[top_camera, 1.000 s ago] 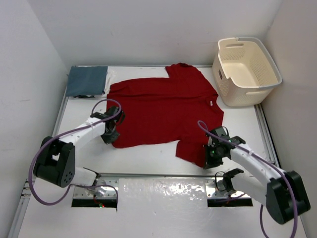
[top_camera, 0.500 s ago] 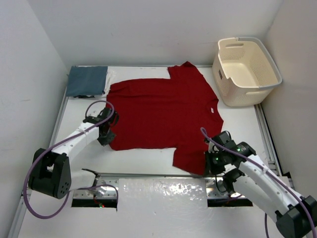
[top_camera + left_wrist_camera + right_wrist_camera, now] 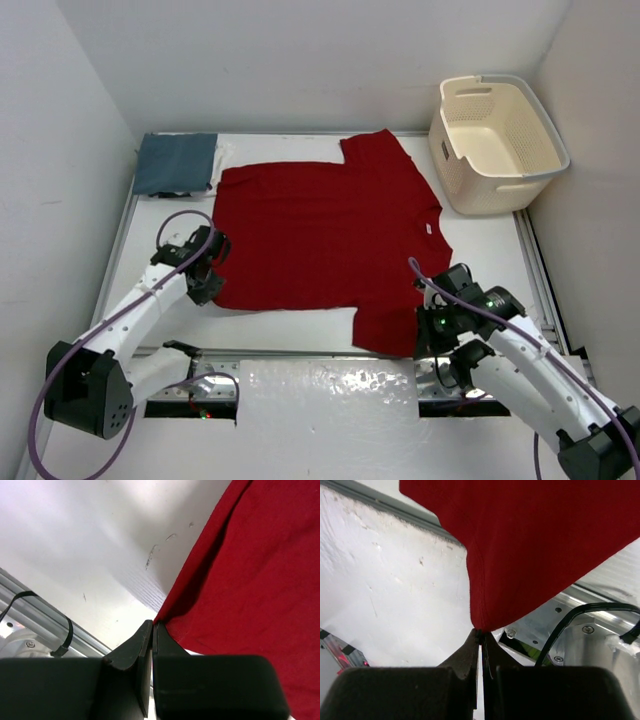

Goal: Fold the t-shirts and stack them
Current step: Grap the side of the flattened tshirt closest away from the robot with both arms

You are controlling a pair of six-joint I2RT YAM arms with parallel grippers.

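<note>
The red shirt lies spread flat in the middle of the bench. Its collar side is toward the right edge and its hem toward the left edge. One sleeve points to the far edge, and the other sleeve reaches to the near edge, close to the metal rail there.

The left gripper is at the near-left corner of the red shirt. In the left wrist view its jaws are pressed together with no gap, and the corner of the red cloth is pinched between the tips. The white bench shows beside it.

The right gripper is at the near sleeve, by the near edge on the right side. In the right wrist view its jaws are also closed tight on the tip of the sleeve, and the cloth narrows to a point where the tips hold it.

The blue shirt lies folded in the far-left corner of the bench, well apart from both grippers. At its right side a bit of white cloth shows, but I cannot tell its shape.

The basket stands in the far-right corner, just beside the red shirt.
</note>
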